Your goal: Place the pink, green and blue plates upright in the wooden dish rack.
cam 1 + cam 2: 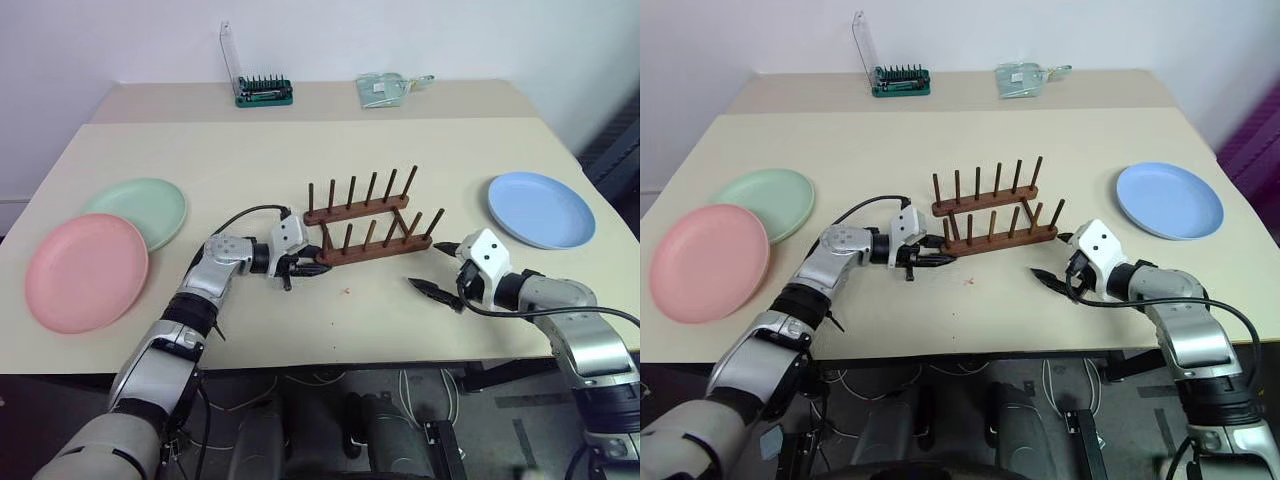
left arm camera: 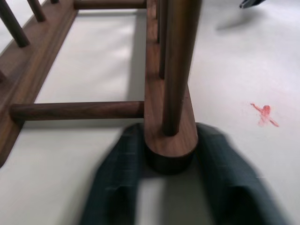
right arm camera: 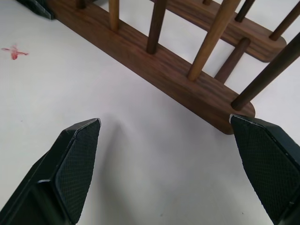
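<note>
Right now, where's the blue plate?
The blue plate lies flat on the table's right side, right of the wooden dish rack, beyond the right end effector.

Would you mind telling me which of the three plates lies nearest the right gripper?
The blue plate: it lies alone on the table's right side, just beyond the right gripper, while the pink plate and green plate lie together at the far left.
</note>
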`<action>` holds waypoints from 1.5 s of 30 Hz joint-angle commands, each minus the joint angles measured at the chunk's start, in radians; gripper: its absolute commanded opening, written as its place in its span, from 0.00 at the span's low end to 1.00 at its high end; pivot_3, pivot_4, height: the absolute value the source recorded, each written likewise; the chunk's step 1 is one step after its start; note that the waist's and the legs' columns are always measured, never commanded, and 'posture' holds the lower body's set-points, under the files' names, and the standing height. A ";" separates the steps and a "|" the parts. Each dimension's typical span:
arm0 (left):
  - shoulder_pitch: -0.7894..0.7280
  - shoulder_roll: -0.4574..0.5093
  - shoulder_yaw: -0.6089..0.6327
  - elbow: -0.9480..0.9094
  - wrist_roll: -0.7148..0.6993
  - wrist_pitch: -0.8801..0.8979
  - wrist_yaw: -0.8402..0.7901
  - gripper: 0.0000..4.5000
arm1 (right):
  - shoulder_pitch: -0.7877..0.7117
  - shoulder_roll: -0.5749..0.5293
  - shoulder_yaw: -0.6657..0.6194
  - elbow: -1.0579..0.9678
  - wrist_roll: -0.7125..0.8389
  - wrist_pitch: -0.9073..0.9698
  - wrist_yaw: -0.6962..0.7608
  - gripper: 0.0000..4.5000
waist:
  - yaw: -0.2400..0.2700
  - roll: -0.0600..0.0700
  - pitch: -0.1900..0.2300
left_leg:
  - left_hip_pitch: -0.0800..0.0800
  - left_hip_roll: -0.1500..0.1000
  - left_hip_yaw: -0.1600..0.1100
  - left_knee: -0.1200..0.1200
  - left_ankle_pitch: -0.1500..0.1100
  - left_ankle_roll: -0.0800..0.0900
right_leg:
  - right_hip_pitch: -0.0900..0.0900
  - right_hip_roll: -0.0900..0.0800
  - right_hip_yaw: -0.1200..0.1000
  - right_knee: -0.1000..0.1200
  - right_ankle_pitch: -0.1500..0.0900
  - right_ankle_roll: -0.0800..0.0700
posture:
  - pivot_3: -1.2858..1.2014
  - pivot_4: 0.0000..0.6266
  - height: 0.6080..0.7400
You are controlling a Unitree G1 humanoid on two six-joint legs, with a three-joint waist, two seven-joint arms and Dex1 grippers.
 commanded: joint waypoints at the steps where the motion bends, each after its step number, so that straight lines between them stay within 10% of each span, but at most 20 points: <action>1: -0.014 0.000 0.022 0.028 0.024 -0.025 0.027 0.83 | -0.002 -0.005 -0.028 -0.041 -0.010 -0.016 -0.024 1.00 | -0.001 0.000 0.000 | 0.000 0.000 0.000 0.000 0.000 0.000 | 0.000 0.000 0.000 0.000 0.000 0.000 | 0.52 0.24 0.92; 7: 0.140 0.103 0.086 -0.191 -0.018 0.149 0.032 0.94 | -0.005 -0.005 -0.008 -0.022 -0.029 -0.017 -0.027 0.88 | -0.011 0.000 0.000 | 0.001 0.001 0.000 0.000 0.000 0.000 | 0.000 0.001 0.000 0.001 0.000 0.000 | 0.52 0.24 0.92; 15: 0.401 0.194 0.037 -0.685 -0.066 0.399 0.027 0.22 | -0.042 0.007 0.067 0.034 -0.086 -0.021 -0.019 0.01 | -0.019 0.001 -0.001 | 0.002 0.002 0.000 -0.001 0.000 0.000 | 0.000 0.001 0.001 0.002 0.000 -0.001 | 0.52 0.24 0.92; 34: 0.243 -0.057 -0.001 -0.348 0.212 0.266 0.646 0.22 | -0.337 0.207 0.208 0.436 -0.344 -0.134 -0.288 0.01 | -0.001 0.001 -0.011 | 0.008 0.001 0.000 0.000 0.000 0.000 | 0.008 -0.001 0.001 0.002 0.000 0.000 | 0.52 0.24 0.92; 45: 0.176 -0.061 0.007 -0.208 0.209 0.184 0.678 0.22 | -0.400 0.243 0.202 0.532 -0.363 -0.194 -0.326 0.01 | -0.012 0.001 -0.011 | 0.010 0.001 0.001 0.000 0.000 0.000 | 0.008 0.000 0.001 0.003 0.000 0.000 | 0.52 0.24 0.92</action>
